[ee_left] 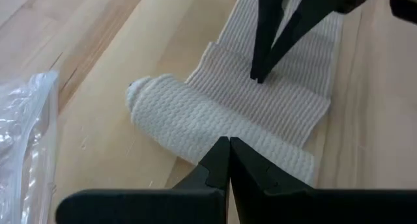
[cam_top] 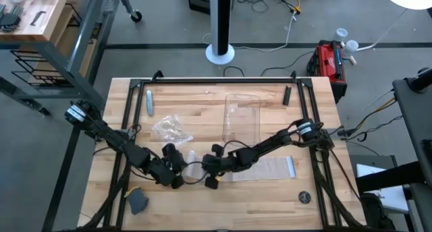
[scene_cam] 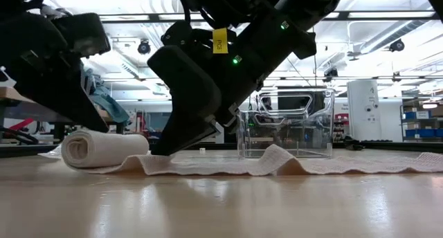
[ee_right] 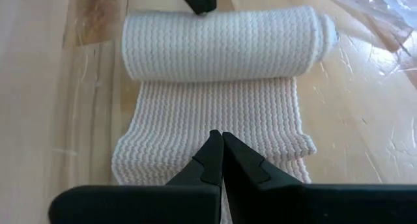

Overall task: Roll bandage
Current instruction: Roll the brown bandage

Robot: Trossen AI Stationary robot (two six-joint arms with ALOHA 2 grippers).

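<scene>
1. I read the left claw [ee_left: 229,140] as closed, its two fingers together with nothing between them, sitting just on the near-left side of the rolled part of the bandage [cam_top: 194,168].
2. The right claw [ee_right: 222,135] is also closed on nothing. Its tips press down on the flat strip just right of the roll.
3. The bandage lies near the front middle of the table [cam_top: 270,198]. A small roll [scene_cam: 104,149] has formed at its left end, and the unrolled tail [cam_top: 266,168] runs right, rippled into low waves in the low view.
4. Handling, as I judge it: the fabric is a soft, ribbed knit, very light, limp and stretchy. It will buckle if pushed from the end and should grip itself rather than slide. It is not fragile.
5. Where I would take hold: push on the outer face of the roll, or pinch its open end. Pin the flat strip close to the roll to keep tension, and avoid loose edges, which would skew the winding.
6. Readable writing: a yellow tag [scene_cam: 220,40] on the arm in the low view carries marks I cannot make out. The bandage, the clear tray [cam_top: 241,117] and the plastic wrapper [cam_top: 170,129] show no legible label.
</scene>
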